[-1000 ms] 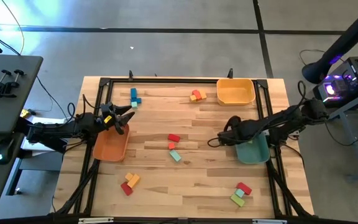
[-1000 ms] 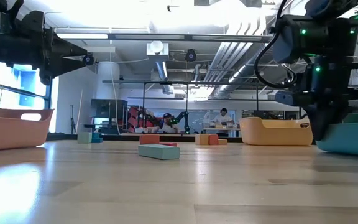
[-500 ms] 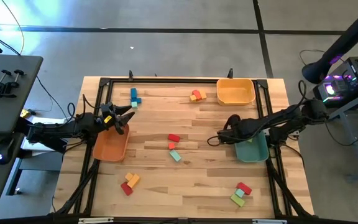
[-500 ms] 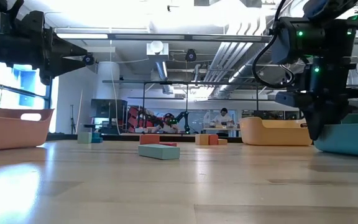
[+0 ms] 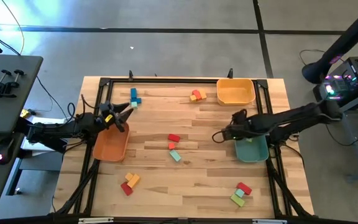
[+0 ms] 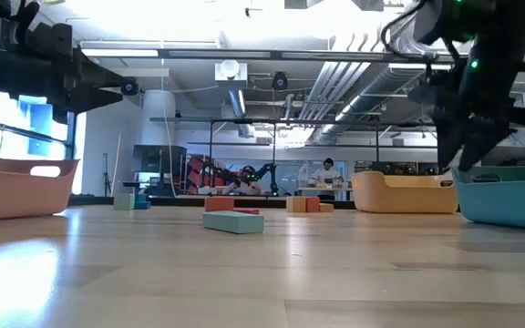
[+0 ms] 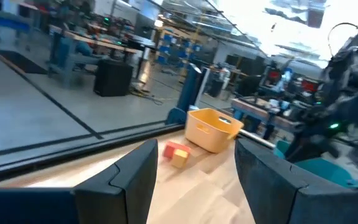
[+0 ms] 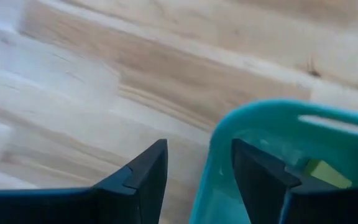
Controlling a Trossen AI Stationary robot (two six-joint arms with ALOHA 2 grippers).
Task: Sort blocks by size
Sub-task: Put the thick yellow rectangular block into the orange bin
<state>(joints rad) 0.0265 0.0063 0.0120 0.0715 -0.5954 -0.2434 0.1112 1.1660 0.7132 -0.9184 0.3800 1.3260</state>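
- Over the near rim of the teal bin (image 5: 253, 151), the right claw (image 5: 218, 137) has spread its fingers with nothing between them and lifted; a light green block (image 8: 321, 175) lies in the bin, so one drop looks done
- The left claw (image 5: 124, 116) hangs released above the orange bin (image 5: 109, 149)
- Remaining blocks (image 5: 174, 147) sit loose mid-bench, others near the corners; the yellow bin (image 5: 235, 92) stands clear, nothing blocks the reach

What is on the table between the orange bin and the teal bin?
In the high view, three blocks lie between the orange bin and the teal bin: a red block, a small orange block and a teal block. Otherwise, bare wood.
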